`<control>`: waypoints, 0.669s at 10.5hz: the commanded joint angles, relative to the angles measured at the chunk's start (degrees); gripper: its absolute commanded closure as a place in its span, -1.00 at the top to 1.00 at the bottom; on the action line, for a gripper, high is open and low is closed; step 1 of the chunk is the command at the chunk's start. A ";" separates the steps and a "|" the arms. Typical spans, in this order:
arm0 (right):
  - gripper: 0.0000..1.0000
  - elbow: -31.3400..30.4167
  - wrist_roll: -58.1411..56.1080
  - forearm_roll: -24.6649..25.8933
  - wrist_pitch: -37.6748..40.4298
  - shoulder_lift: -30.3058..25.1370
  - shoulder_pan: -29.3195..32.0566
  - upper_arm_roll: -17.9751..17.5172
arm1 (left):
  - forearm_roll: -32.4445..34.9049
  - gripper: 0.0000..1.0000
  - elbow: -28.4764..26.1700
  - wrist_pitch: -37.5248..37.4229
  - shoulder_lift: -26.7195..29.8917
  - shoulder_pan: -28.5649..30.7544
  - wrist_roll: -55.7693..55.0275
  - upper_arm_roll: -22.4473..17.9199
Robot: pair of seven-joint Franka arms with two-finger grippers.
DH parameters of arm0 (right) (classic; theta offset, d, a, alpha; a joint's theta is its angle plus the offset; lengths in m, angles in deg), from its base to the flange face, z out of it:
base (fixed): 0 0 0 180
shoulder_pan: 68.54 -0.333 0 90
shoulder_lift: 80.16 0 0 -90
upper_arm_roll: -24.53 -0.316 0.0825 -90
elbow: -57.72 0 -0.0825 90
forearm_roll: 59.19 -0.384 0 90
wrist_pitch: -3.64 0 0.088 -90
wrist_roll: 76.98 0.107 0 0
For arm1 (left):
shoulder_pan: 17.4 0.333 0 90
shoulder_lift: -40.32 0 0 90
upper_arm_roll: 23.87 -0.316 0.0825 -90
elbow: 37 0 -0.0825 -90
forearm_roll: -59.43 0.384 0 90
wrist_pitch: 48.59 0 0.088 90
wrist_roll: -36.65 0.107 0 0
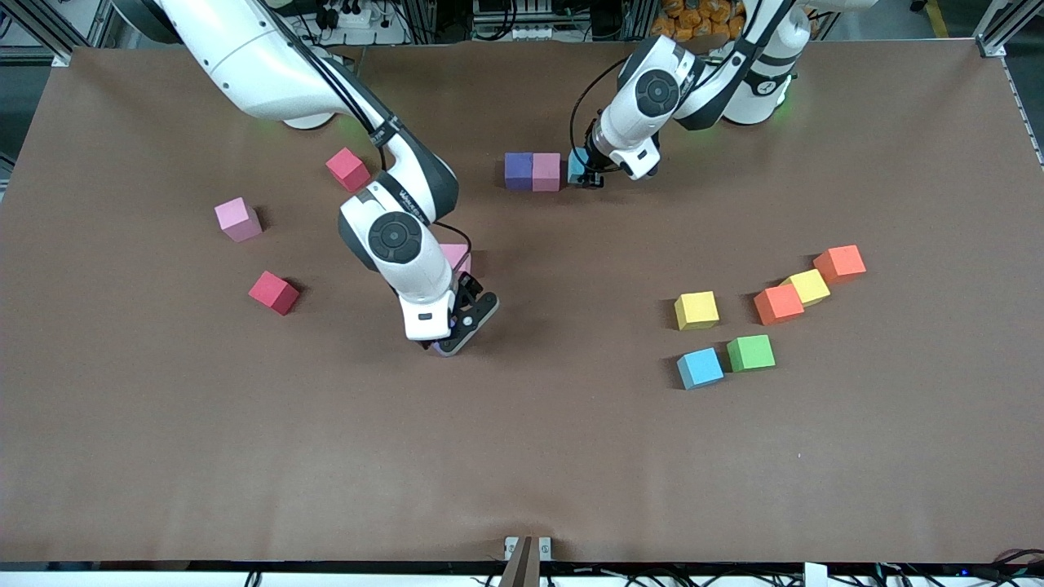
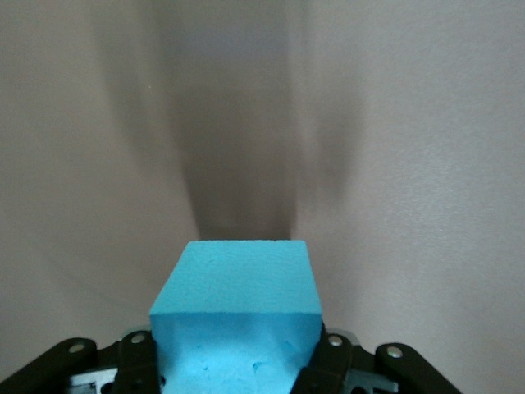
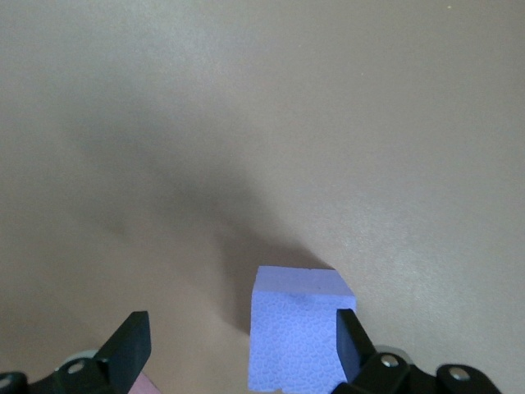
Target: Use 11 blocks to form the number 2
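A purple block (image 1: 518, 171) and a pink block (image 1: 546, 171) stand side by side in a row near the arms' bases. My left gripper (image 1: 587, 175) is shut on a light blue block (image 1: 577, 165) low over the table, right beside the pink one. The left wrist view shows this block (image 2: 238, 304) gripped on both sides by my left gripper (image 2: 234, 357). My right gripper (image 1: 461, 330) is well above mid-table. It (image 3: 239, 332) stands open above a purple block (image 3: 295, 336) that rests on the table.
Loose blocks toward the right arm's end: pink (image 1: 238, 218), two red (image 1: 348, 169) (image 1: 274, 292), and a pink one (image 1: 457, 257) half hidden by the right arm. Toward the left arm's end: yellow (image 1: 696, 310), orange (image 1: 778, 303), yellow (image 1: 808, 285), orange (image 1: 839, 263), green (image 1: 750, 352), light blue (image 1: 700, 368).
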 commanded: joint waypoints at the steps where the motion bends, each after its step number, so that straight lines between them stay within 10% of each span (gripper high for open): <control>1: 1.00 1.04 1.28 1.51 0.02 1.99 0.63 -0.39 | -0.76 -1.00 -0.18 3.06 -2.11 -0.99 -0.78 0.11; 7: 1.00 1.57 1.10 2.04 0.28 4.81 -0.34 1.27 | 0.65 -1.00 -0.19 3.95 -3.70 -2.13 -0.87 -0.67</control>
